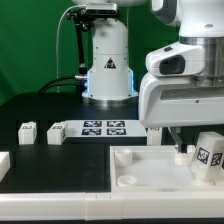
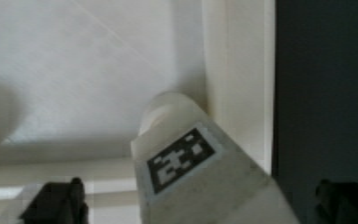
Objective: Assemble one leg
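As the exterior view has it, leg [image 1: 208, 154]: tilted, tag toward the camera, at the corner of the tray piece [image 1: 150, 168] on the exterior view's right; I cannot tell whether it rests on the tray piece.
tray piece: large, white, flat on the dark tabletop [image 1: 60, 165], with round sockets at its corners.
pincer [image 1: 196, 142]: hangs from the white arm [image 1: 185, 80] over that same corner of the tray piece, by the leg; its fingers are mostly hidden from this side.
spare legs [image 1: 27, 131] [image 1: 56, 132]: two small white blocks on the tabletop, well apart from the tray piece, toward the exterior view's left.
marker board [image 1: 100, 128]: flat, beyond the tray piece's far edge.
wrist view, leg [image 2: 190, 160]: leaning, tag face toward the camera, the tray piece's white surface [image 2: 87, 70] behind it.
wrist view, pincer [image 2: 197, 203]: spread wide, one dark fingertip [image 2: 51, 202] on either side of the leg, each with a gap to it; it grips nothing.
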### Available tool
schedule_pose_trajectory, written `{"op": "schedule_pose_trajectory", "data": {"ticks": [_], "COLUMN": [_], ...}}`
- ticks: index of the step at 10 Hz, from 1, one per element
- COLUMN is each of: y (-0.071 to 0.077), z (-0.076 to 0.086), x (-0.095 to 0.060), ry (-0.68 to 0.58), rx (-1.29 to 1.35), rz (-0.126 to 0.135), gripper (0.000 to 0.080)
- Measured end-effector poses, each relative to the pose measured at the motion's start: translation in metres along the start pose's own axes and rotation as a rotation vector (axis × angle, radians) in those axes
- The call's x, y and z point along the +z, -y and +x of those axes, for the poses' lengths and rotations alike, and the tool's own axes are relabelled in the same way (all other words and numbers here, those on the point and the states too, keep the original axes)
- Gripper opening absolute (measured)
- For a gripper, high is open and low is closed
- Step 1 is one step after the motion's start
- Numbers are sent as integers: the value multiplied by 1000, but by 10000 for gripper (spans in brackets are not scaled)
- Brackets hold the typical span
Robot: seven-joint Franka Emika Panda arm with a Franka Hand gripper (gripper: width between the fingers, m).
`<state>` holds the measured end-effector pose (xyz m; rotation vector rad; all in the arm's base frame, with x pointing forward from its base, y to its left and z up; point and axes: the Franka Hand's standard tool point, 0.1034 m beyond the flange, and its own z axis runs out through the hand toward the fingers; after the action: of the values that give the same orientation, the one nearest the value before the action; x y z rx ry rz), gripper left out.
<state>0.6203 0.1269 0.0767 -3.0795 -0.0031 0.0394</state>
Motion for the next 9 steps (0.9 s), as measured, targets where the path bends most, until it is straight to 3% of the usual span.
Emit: {"op": "schedule_pose_trajectory", "data": {"ticks": [3,5,6,7,8,9], "y": [-5,-9,-9,-9,-9,-9], "z": [1,1,1,1,1,1], "x": [0,1,2,2,2,2], "ry": [-1,1,2,2,2,2], "rx": [-331,-357,-358,-358,-358,-358], "rz": [-6,-5,-5,-5,-5,-5], "gripper": [648,648,520,520,360,288]}}
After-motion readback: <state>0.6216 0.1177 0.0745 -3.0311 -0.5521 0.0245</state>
